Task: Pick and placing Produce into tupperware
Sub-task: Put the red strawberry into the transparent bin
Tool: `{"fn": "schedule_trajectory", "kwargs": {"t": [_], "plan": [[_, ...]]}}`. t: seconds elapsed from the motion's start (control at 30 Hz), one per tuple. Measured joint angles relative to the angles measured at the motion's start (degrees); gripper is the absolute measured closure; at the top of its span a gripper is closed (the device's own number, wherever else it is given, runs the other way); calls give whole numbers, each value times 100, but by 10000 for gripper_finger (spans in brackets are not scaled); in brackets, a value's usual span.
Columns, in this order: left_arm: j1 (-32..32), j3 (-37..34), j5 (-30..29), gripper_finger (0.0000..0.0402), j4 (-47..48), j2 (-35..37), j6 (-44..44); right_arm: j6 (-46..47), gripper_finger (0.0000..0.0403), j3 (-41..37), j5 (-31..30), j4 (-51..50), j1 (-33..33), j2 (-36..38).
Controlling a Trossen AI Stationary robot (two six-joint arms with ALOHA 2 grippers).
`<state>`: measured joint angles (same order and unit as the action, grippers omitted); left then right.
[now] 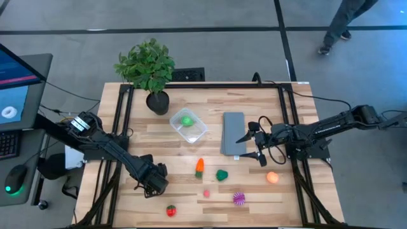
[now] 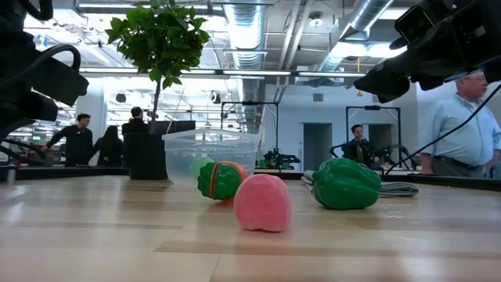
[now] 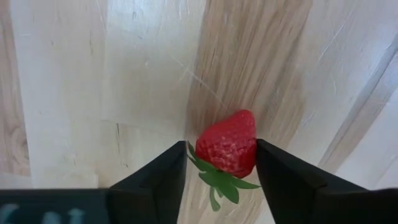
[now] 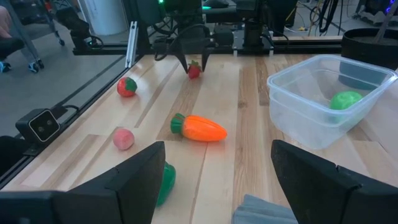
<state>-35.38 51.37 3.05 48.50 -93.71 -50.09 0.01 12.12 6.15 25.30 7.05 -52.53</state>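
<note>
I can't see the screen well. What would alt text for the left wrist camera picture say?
A small red toy strawberry with green leaves sits between the left gripper's two dark fingers, which stand close on either side of it, over a pale wooden table.

Ball (image 1: 187, 119) lies in the tupperware (image 1: 197, 134) (plant (image 1: 147, 63) just behind); slab (image 1: 233, 133) to its right.

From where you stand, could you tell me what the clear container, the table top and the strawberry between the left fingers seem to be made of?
The clear container looks like thin glossy transparent plastic: the green ball shows through its wall. The table top looks like pale wood with a smooth finish, with visible grain and plank seams. The strawberry seems to be matte moulded plastic or rubber, with a dimpled red skin and flat green leaves, though it could be foam.
</note>
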Motion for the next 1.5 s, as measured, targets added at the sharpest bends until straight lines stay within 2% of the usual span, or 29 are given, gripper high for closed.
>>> {"fn": "schedule_trajectory", "kwargs": {"t": [0.33, 0.63, 0.77, 1.17, 1.5], "plan": [[0, 4, -37, 262, 3, 2, 22, 0, 85, 0, 0, 0, 0, 0], [3, 4, -102, 263, 5, 4, 35, 0, 85, 0, 0, 0, 0, 0], [13, 118, -307, 263, 124, 4, 132, 0, 85, 0, 0, 0, 0, 0], [121, 1252, -1894, 263, 1369, 4, 599, 0, 85, 0, 0, 2, 0, 0], [552, 1721, -3156, 263, 1393, 4, 1612, 0, 85, 0, 0, 2, 0, 0]]}}
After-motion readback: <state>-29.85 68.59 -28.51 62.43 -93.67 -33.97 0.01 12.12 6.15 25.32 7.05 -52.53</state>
